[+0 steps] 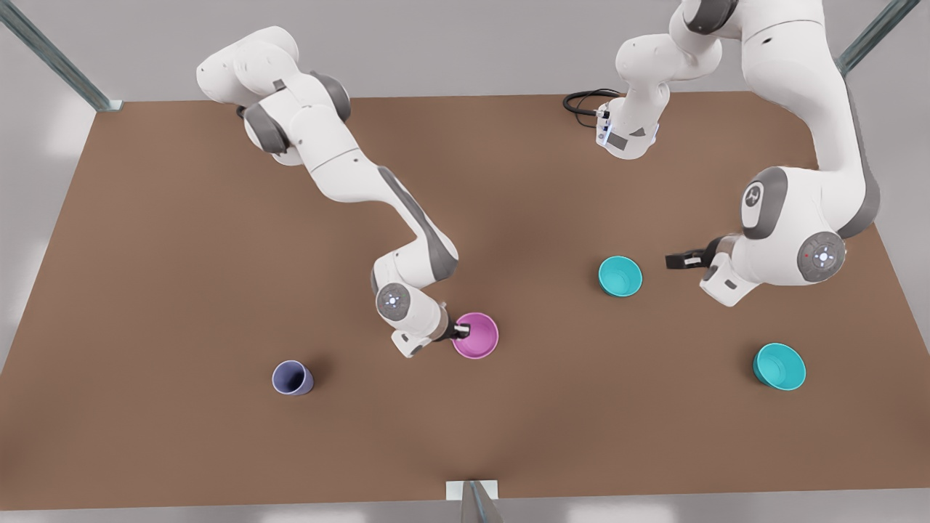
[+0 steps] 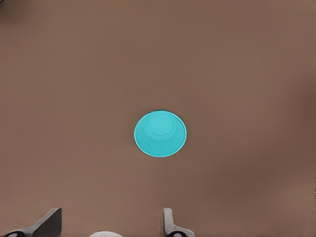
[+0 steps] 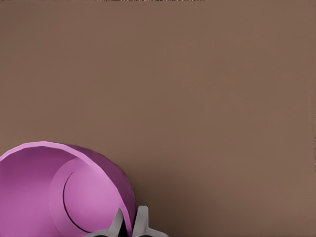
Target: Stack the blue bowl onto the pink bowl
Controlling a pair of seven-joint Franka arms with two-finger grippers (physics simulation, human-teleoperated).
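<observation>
A: Right hand (image 1: 459, 332)?

B: Clamped on the rim of the pink bowl (image 1: 476, 335), with the wall pinched between both fingers (image 3: 117, 224). Bowl upright on the table (image 1: 182, 254), mid-scene, a little toward the near edge.

A: And the left hand (image 1: 679, 259)?

B: Spread wide, gripping nothing. Hanging just to the front view's right of the blue bowl (image 1: 620, 276), tips aimed at it.

A: Blue bowl itself?

B: Standing upright and untouched on the table, to the front view's right of the pink one and slightly farther back, well apart from it. Seen mouth-up ahead of the open fingers (image 2: 49, 222) in the left wrist view.

A: Nearer arm for the pickup, then?

B: Left, clearly. Probably a short reach toward the front view's left to straddle the rim, then a carry the same way and nearer, over to the pink bowl.

A: Any lookalike to avoid?

B: Second teal bowl (image 1: 779, 366), near and far right. Also a lavender cup (image 1: 293, 378), near left. Neither wanted.

A: Risk?

B: Right hand on the pink rim, likely in the way of the stack.
</observation>
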